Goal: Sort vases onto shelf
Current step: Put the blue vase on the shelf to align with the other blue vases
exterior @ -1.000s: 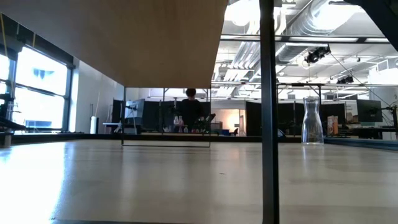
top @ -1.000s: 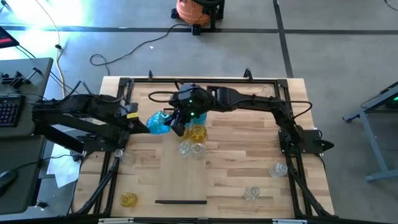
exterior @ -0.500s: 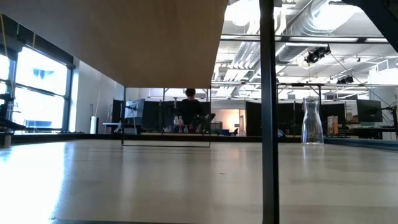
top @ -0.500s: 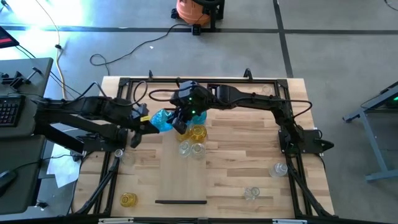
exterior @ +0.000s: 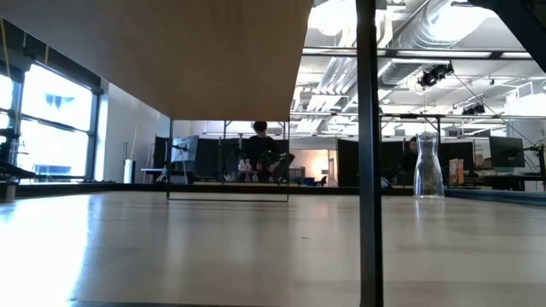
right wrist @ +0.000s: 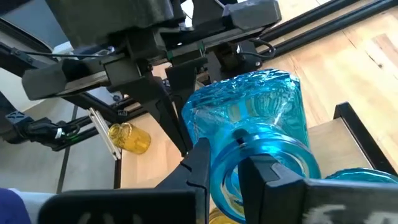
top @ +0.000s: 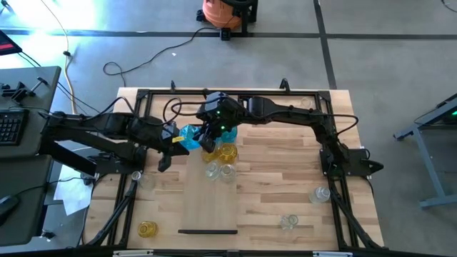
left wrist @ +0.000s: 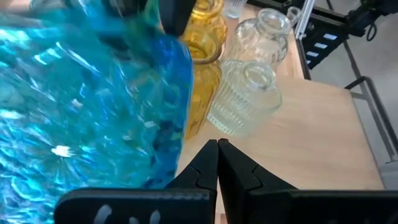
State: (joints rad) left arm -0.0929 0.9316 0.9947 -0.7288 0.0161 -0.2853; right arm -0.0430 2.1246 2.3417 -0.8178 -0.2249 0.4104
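- The counter (top: 285, 207) is a pale striped plank top inside a dark frame, on a grey floor with an orange vacuum (top: 225, 11) beyond it.
- In the low view, an open hall with windows lies behind; a person (exterior: 261, 145) stands far off.
- The right tool (right wrist: 227, 165) is clamped on the neck of a ribbed blue vase (right wrist: 258, 118), held above the counter's middle.
- The left tool (left wrist: 217, 158) has its fingers together, just beside that blue vase.
- Two yellow vases (top: 227, 151) and two clear vases (top: 220, 171) stand below; others sit well apart.
- The shelf (exterior: 171, 51) fills the low view's upper left.
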